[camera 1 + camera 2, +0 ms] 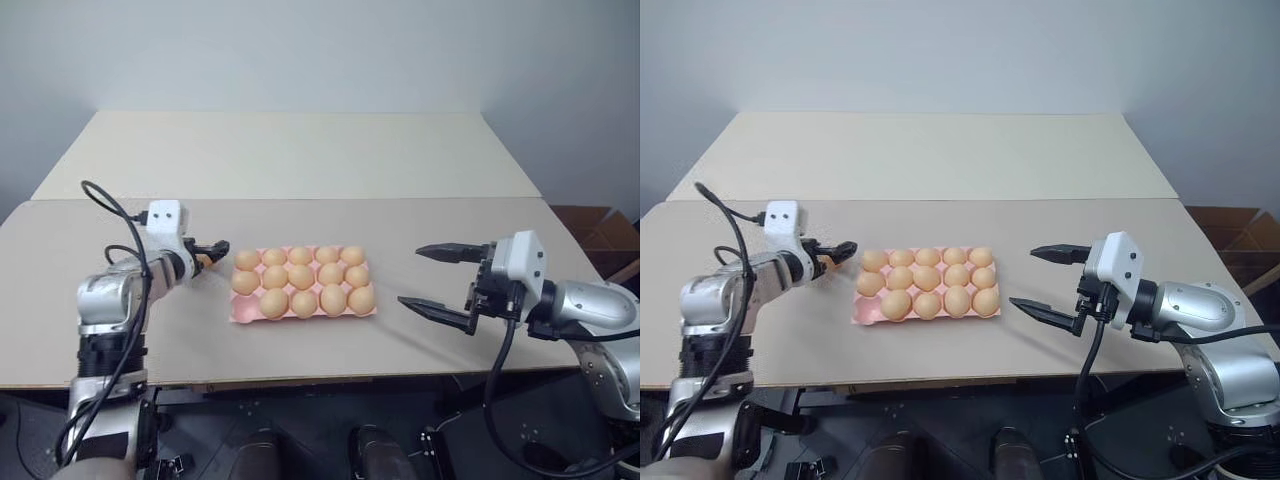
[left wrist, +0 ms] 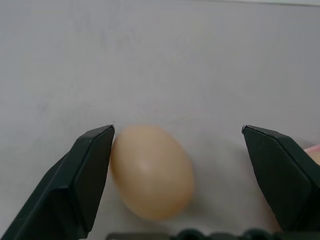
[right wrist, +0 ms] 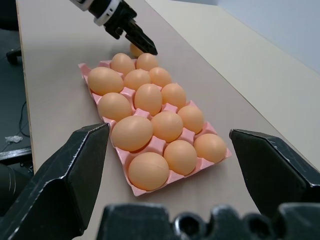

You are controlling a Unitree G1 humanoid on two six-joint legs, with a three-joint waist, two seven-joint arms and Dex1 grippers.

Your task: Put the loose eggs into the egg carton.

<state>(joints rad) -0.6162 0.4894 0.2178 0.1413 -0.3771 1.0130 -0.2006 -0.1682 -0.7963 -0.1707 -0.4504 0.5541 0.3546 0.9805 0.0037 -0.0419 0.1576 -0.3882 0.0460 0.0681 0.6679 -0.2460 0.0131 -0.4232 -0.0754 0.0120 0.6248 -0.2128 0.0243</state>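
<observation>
One loose egg (image 2: 152,170), pale orange-tan, lies on the table just left of the pink egg carton (image 1: 240,314). My left gripper (image 1: 213,252) is open and straddles it. In the left wrist view one finger (image 2: 90,175) is at the egg's side and the other (image 2: 280,175) stands well clear of it. The carton holds several eggs, and its near left corner cup is bare. My right gripper (image 1: 440,280) hangs wide open above the table to the right of the carton, holding nothing. From the right wrist the loose egg (image 3: 136,49) peeks out behind the left gripper (image 3: 137,39).
The carton sits mid-table on a beige tabletop (image 1: 300,150) that stretches far behind it. Bare table lies between the carton and my right gripper. A cardboard box (image 1: 600,230) stands on the floor past the table's right edge.
</observation>
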